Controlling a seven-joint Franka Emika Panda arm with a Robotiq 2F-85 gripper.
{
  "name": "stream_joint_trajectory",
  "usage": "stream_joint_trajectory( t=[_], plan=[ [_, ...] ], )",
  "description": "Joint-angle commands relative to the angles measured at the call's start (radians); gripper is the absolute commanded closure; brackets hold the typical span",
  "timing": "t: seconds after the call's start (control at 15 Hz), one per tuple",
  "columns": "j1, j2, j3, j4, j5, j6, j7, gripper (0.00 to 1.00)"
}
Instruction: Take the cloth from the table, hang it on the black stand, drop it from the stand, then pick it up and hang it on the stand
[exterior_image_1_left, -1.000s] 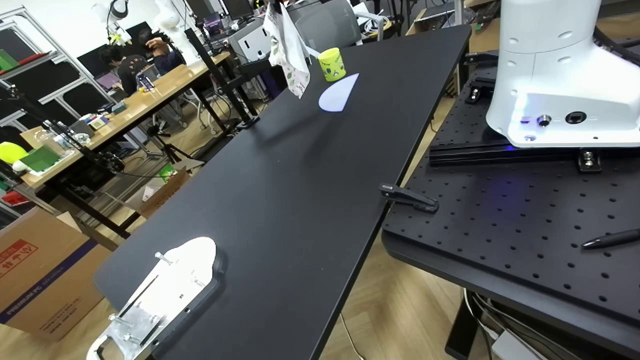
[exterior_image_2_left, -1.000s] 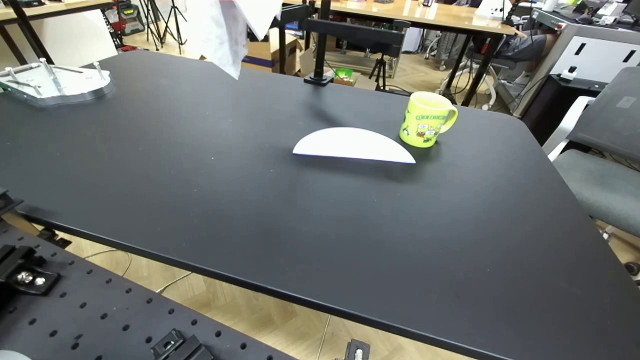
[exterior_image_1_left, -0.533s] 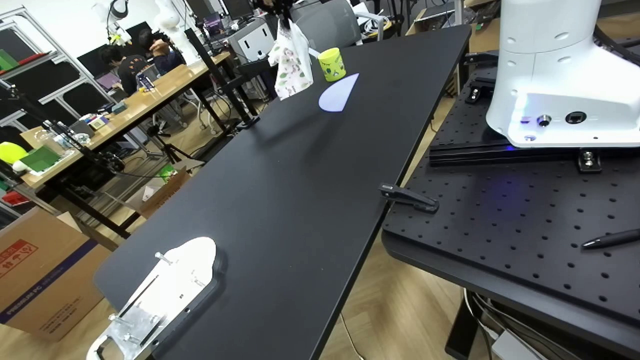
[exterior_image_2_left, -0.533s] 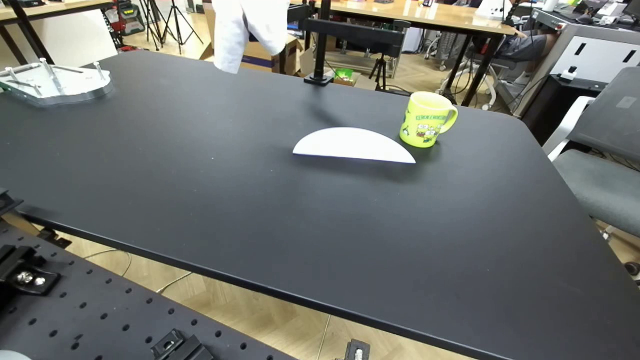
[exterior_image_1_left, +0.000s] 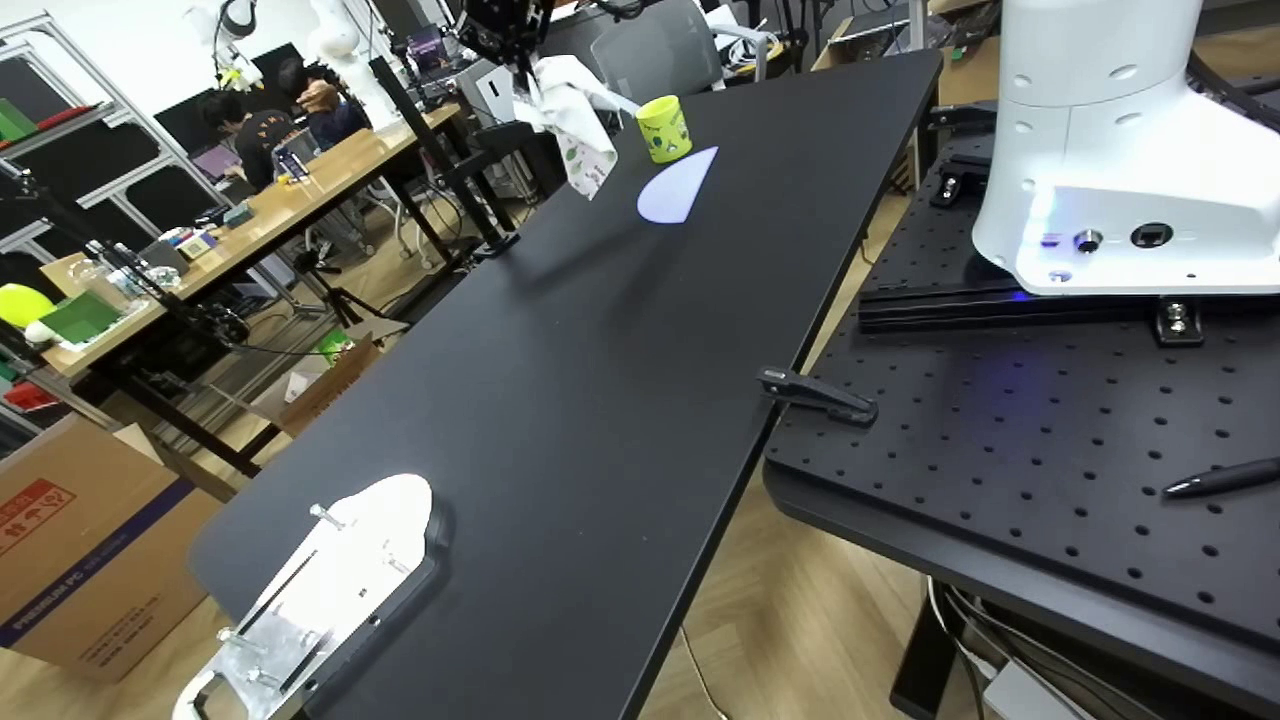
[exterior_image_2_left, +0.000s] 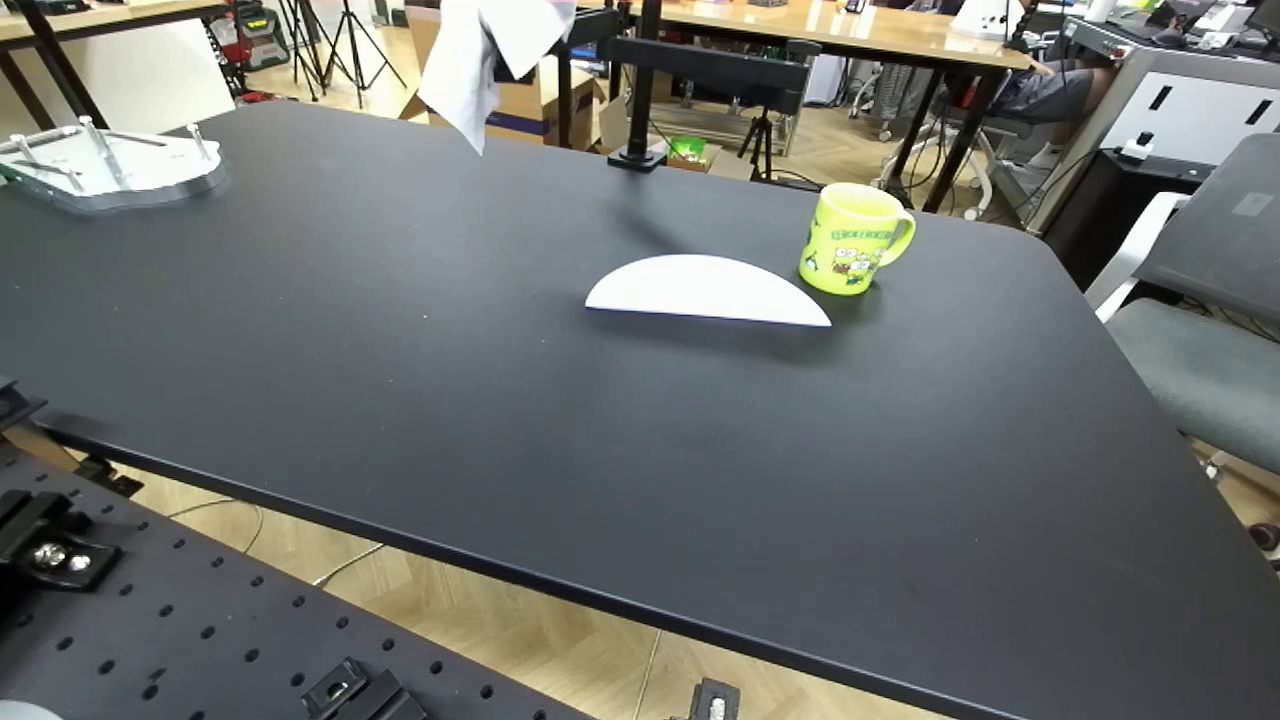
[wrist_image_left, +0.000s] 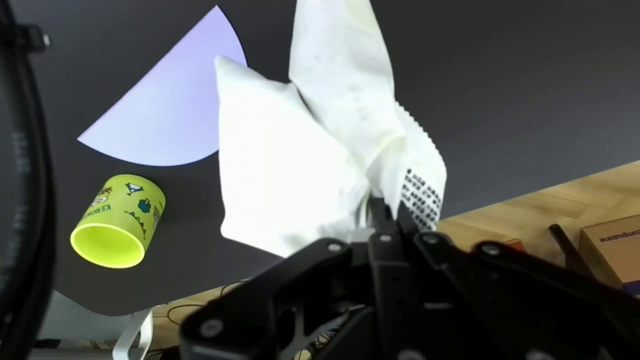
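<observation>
The white cloth (exterior_image_1_left: 575, 120) with a small green and pink print hangs in the air over the table's far edge. It also shows in an exterior view (exterior_image_2_left: 465, 70), where its top is cut off, and in the wrist view (wrist_image_left: 285, 165). My gripper (exterior_image_1_left: 525, 80) is shut on a bunched part of the cloth; the fingertips (wrist_image_left: 392, 215) are partly covered by its folds. The black stand (exterior_image_1_left: 440, 155) is clamped at the table edge, with a side arm (exterior_image_2_left: 710, 72). In an exterior view the cloth is close to the arm's end; whether they touch cannot be told.
A yellow-green mug (exterior_image_2_left: 850, 240) and a white half-disc (exterior_image_2_left: 705, 290) are on the black table (exterior_image_2_left: 500, 430). A white plate with metal pegs (exterior_image_1_left: 350, 560) lies at the other end. A grey chair (exterior_image_2_left: 1210, 270) stands beside the table.
My gripper has come into view in an exterior view and moved left and down there. The cloth has turned and swung with it and stays held. The mug, half-disc and stand have not moved.
</observation>
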Motion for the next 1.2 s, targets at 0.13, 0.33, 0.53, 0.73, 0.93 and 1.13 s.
stream_joint_trajectory(
  t=[0.13,0.33,0.53,0.73,0.93,1.13],
  plan=[
    [0.037,0.05,-0.048,0.07,-0.007,0.012,-0.005,0.99],
    [0.035,0.036,-0.073,0.055,-0.006,0.016,-0.002,0.99],
    [0.031,0.024,-0.096,0.049,-0.004,0.018,0.0,0.99],
    [0.033,0.041,-0.107,0.053,-0.008,0.015,0.0,0.99],
    [0.038,0.07,-0.11,0.058,0.003,0.021,-0.004,0.99],
    [0.042,0.09,-0.116,0.061,0.013,0.021,-0.008,0.99]
  ],
)
